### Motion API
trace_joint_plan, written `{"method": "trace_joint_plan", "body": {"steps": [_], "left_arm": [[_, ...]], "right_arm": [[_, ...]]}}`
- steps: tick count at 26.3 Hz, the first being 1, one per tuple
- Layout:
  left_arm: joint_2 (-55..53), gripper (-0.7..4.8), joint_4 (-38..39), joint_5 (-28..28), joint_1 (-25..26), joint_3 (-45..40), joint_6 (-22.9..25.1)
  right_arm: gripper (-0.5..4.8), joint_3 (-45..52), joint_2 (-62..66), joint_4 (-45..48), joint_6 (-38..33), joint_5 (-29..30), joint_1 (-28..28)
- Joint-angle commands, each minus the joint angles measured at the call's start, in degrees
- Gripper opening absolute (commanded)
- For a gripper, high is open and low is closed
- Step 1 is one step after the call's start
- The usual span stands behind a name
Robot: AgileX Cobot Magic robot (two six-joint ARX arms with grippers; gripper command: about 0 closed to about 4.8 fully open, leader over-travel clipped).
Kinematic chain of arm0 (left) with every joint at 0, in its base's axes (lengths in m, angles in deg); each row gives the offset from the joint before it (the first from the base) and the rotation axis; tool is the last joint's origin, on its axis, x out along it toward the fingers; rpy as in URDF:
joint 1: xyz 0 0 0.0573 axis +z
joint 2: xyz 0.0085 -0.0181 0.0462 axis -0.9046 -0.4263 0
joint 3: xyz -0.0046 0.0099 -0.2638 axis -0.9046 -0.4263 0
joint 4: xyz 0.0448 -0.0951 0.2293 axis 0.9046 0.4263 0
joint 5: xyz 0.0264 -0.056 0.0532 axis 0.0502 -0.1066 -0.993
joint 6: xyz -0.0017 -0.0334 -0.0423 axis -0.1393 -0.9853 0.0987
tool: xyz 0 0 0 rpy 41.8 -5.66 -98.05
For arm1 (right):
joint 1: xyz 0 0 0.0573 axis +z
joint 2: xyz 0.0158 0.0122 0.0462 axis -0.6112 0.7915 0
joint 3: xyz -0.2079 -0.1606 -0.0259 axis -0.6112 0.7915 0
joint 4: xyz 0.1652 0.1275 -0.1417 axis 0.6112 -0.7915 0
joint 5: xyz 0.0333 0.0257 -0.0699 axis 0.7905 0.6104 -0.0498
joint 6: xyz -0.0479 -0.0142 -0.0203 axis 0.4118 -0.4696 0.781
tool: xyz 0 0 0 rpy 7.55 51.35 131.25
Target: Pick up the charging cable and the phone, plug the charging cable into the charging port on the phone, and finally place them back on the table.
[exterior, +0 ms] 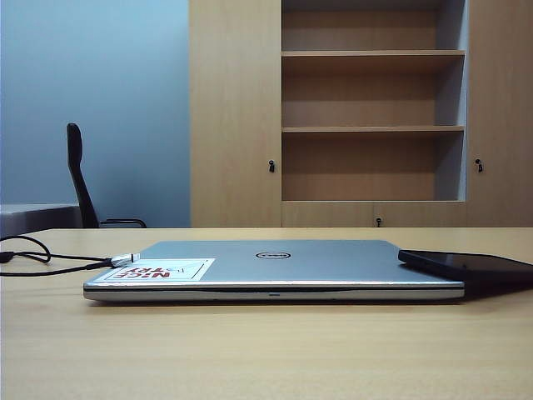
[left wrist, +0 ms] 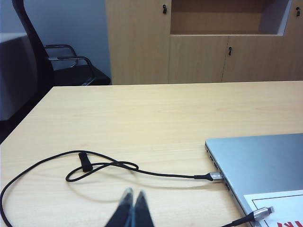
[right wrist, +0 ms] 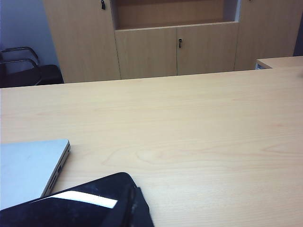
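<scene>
The black charging cable (left wrist: pixel 109 165) lies looped on the table (left wrist: pixel 156 113) beside a closed silver laptop (left wrist: pixel 265 161). One silver connector (left wrist: pixel 215 177) meets the laptop's side. The small plug tip (left wrist: pixel 265 213) rests on the lid by a sticker, and the exterior view shows the plug tip (exterior: pixel 127 259) there too. My left gripper (left wrist: pixel 134 194) hovers shut and holds nothing, just short of the cable loop. The black phone (exterior: pixel 466 265) leans on the laptop's right edge. The phone (right wrist: pixel 61 203) lies right beside my shut right gripper (right wrist: pixel 136 198). Neither gripper appears in the exterior view.
The Dell laptop (exterior: pixel 275 267) sits mid-table with a red-lettered sticker (exterior: pixel 162 270) on its lid. A tall wooden shelf cabinet (exterior: pixel 366 117) stands behind the table and a black chair (exterior: pixel 79 175) at the far left. Bare tabletop (right wrist: pixel 199 123) stretches beyond the phone.
</scene>
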Motion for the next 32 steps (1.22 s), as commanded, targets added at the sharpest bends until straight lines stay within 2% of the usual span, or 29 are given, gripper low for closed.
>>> {"method": "trace_joint_plan", "body": {"steps": [1,11,13,16,25,28,32], "left_arm": [[0.0,-0.06,-0.8,0.1,0.0,0.0,0.0],[0.0,-0.06,-4.1,0.1,0.0,1.6,-1.7],[0.0,-0.06,-3.5,0.1,0.0,4.7,-4.0],[-2.1,-0.06,-3.7,0.1,0.0,9.6,-3.8],[-21.2,-0.06,-7.6,0.1,-0.3,20.9,-4.9],[-26.3,-0.06,-8.6,0.1,-1.8,21.8,-4.9],[-34.2,-0.06,-12.1,0.1,-6.4,22.2,-4.8]], "right_arm": [[-0.01,0.3,-0.2,1.0,0.0,0.1,0.0],[-0.01,-2.0,-0.1,1.0,0.0,1.0,0.0],[-0.02,-6.2,0.1,-1.3,-0.7,2.4,0.1],[-0.02,-14.8,2.5,-5.9,-1.3,4.9,0.4],[-0.03,-33.4,16.9,-6.3,-1.3,13.7,0.5],[-0.03,-35.6,19.3,-6.3,-1.3,13.8,0.5],[-0.03,-37.7,22.0,-6.3,-1.3,15.4,0.9]]}}
